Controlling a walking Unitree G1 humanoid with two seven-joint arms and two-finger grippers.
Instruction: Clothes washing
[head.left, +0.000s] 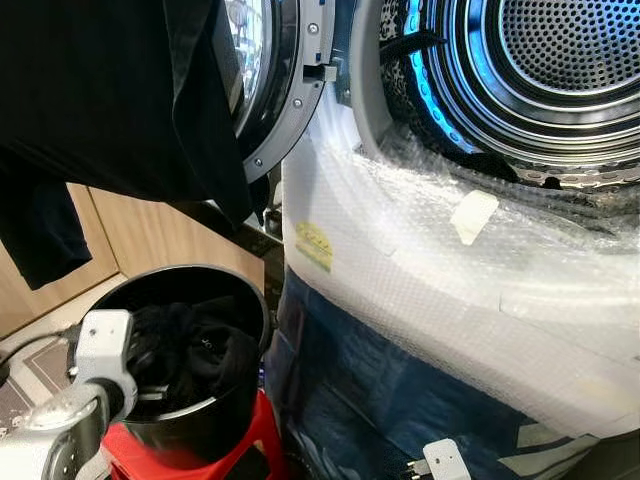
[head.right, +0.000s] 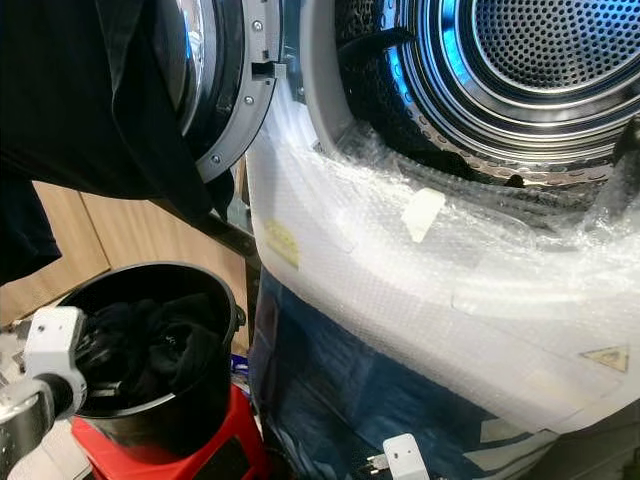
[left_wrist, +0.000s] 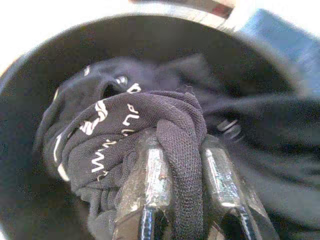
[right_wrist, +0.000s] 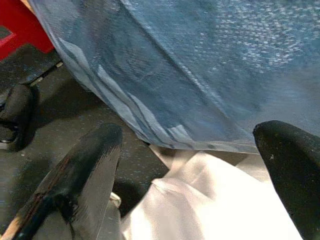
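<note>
A black bucket (head.left: 245, 300) on a red stool (head.left: 250, 440) at lower left holds dark clothes (head.left: 190, 350). My left arm reaches into it, and in the left wrist view my left gripper (left_wrist: 186, 165) is shut on a fold of a black garment with white lettering (left_wrist: 115, 130). The washing machine's open drum (head.left: 560, 70) is at upper right, its door (head.left: 275, 80) swung open to the left. A black garment (head.left: 110, 100) hangs at upper left in front of the door. My right gripper (right_wrist: 190, 150) hangs open low by the machine's blue front panel (right_wrist: 200, 65).
Bubble wrap (head.left: 450, 270) covers the machine's front below the drum. Wooden panels (head.left: 140, 240) stand behind the bucket. Under the right gripper are a dark floor (right_wrist: 65, 125) and a pale sheet (right_wrist: 210, 205).
</note>
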